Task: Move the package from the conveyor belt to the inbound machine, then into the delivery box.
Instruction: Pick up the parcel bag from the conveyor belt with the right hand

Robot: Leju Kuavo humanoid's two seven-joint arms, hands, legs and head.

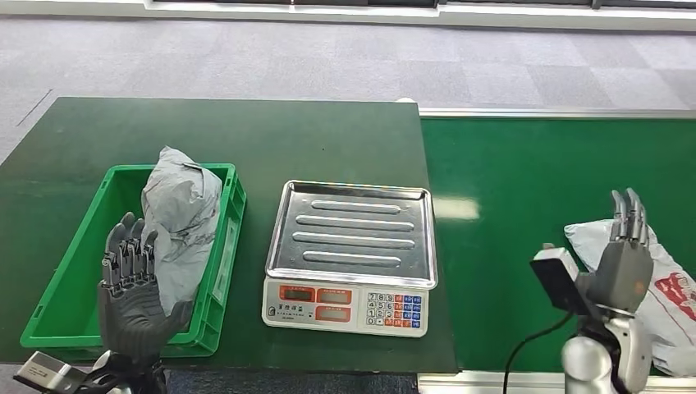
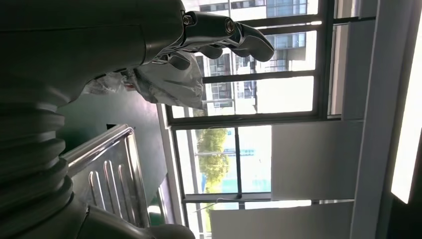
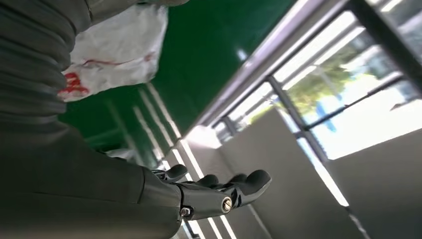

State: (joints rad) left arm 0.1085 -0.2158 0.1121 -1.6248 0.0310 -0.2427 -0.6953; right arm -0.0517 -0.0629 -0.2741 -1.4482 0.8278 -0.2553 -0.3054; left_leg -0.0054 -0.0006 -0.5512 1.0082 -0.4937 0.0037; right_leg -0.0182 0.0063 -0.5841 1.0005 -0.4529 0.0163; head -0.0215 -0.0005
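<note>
While grey package (image 1: 182, 215) leans in green bin (image 1: 57, 304), both hands' fingers (image 1: 127, 246) spread, holding nothing

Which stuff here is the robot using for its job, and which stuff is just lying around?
For the job:
white package on the green conveyor belt
scale with metal tray, empty
green box
right hand, open beside the white package

Just there:
grey bag already in the box
left hand, open
grey floor
</note>
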